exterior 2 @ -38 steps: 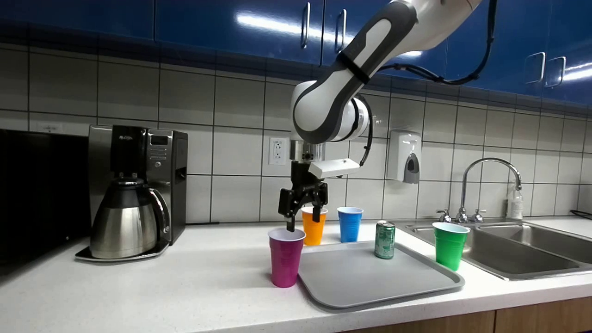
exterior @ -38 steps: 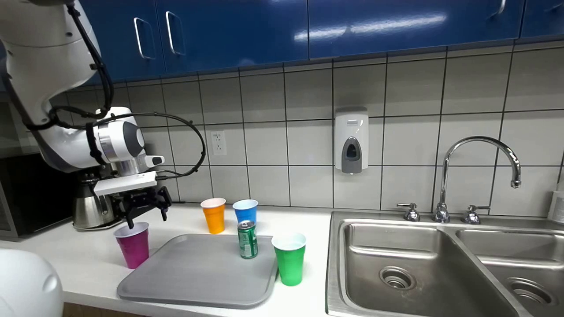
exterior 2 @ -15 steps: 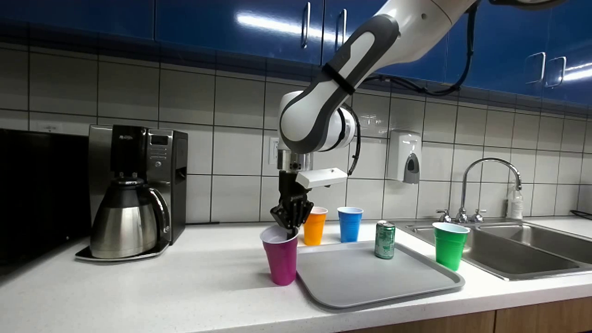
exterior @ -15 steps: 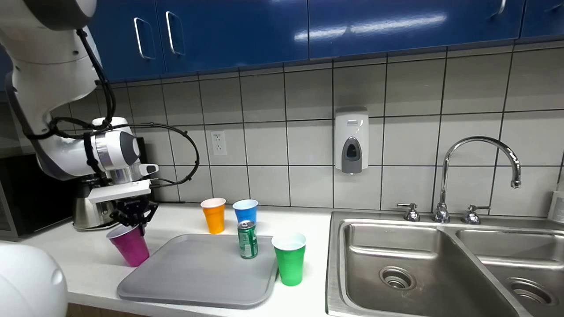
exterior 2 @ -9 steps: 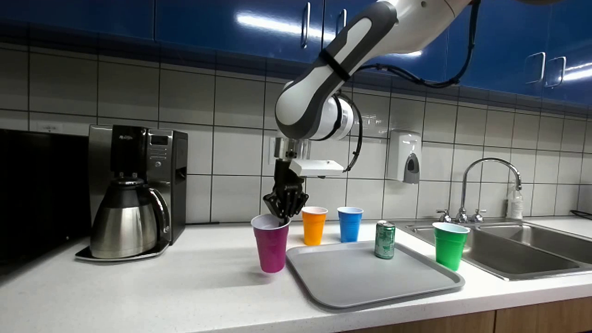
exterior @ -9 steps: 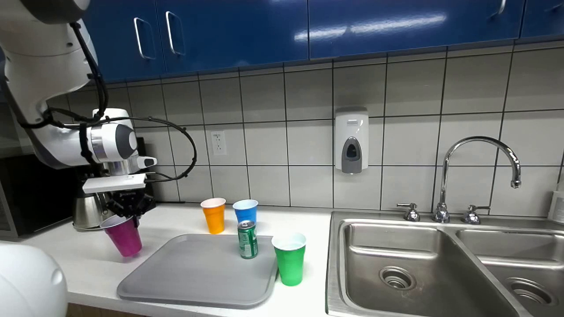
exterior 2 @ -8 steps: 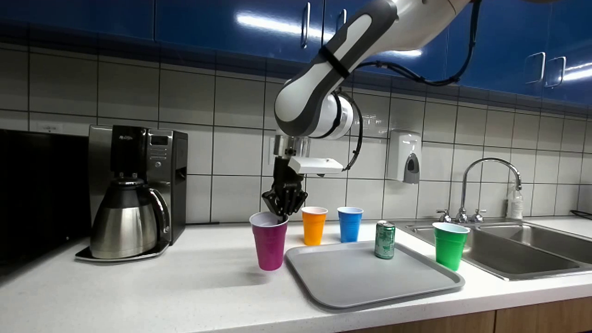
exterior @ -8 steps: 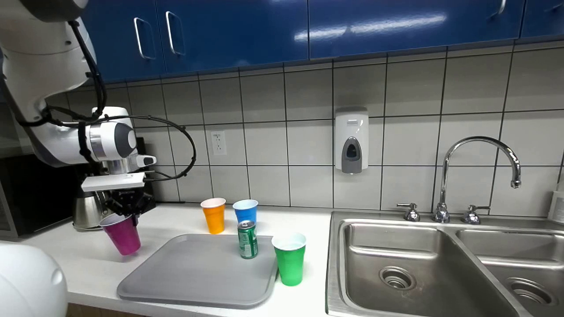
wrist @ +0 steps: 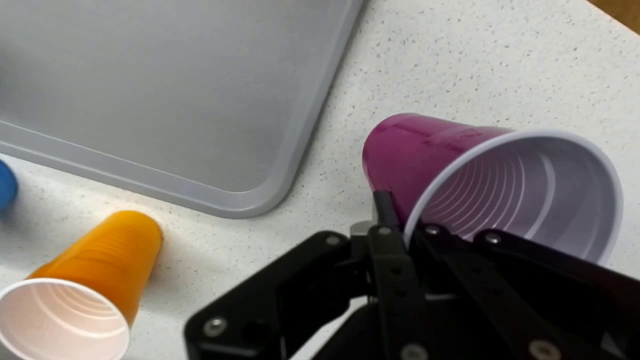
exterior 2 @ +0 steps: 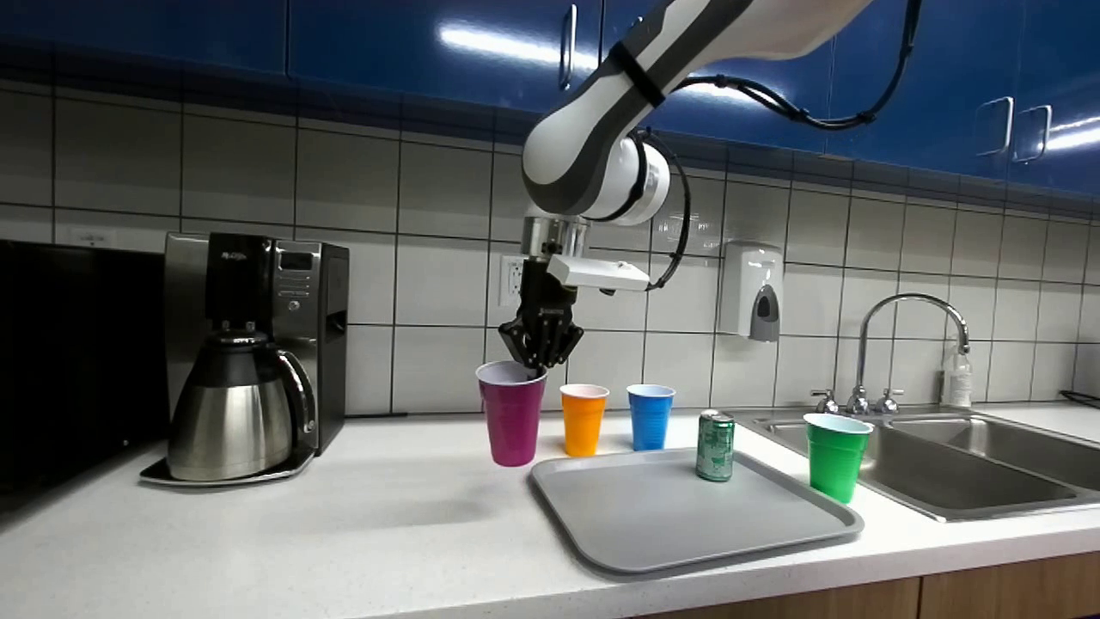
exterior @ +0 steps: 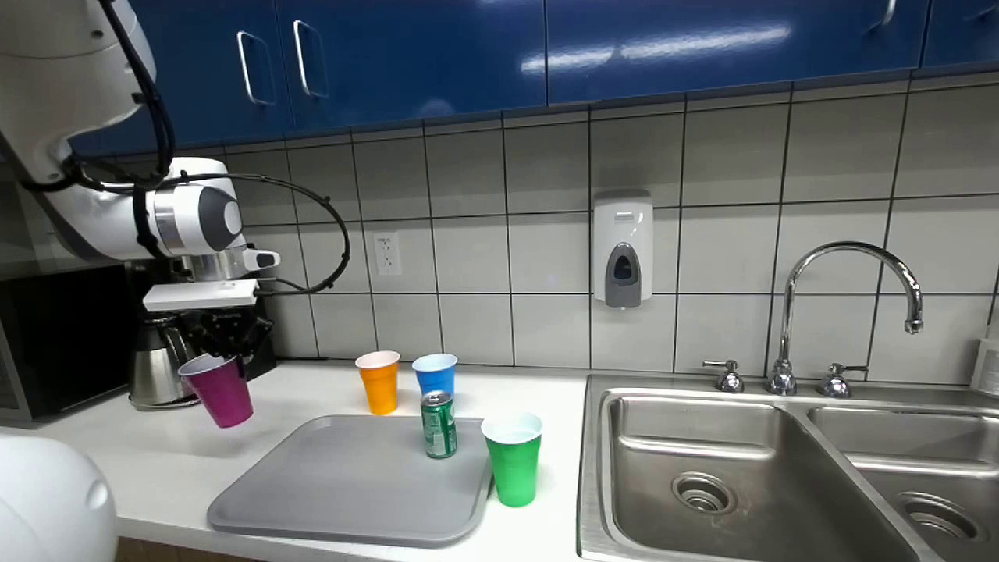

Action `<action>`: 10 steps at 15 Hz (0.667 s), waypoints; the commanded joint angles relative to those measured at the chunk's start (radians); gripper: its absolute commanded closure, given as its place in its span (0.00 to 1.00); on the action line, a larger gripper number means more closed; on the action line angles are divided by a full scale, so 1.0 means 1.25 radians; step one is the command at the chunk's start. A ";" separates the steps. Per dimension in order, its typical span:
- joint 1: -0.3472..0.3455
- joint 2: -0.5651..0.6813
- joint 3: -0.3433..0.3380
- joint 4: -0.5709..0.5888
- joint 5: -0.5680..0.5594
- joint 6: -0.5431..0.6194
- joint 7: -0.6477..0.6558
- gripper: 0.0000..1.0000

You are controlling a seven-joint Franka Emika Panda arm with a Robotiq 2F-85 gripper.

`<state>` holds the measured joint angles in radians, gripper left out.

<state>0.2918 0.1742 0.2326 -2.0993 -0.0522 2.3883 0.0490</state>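
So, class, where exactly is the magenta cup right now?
In both exterior views, the magenta cup hangs tilted above the counter, its rim pinched by the gripper, to the left of the orange cup.

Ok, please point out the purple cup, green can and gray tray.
Purple cup (exterior 2: 513, 421): in an exterior view, on its outer wall.
Green can (exterior: 439, 428): in an exterior view, on its side.
Gray tray (wrist: 180, 95): in the wrist view, on its flat surface.

The countertop bears a tray, orange cup, blue cup, green cup.
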 commanded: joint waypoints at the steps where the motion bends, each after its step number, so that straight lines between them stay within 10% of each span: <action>1: -0.032 -0.061 -0.002 -0.045 0.039 -0.032 -0.040 0.99; 10: -0.066 -0.077 -0.017 -0.147 0.044 -0.008 -0.159 0.99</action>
<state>0.2302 0.1177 0.2130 -2.2277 -0.0110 2.3743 -0.0850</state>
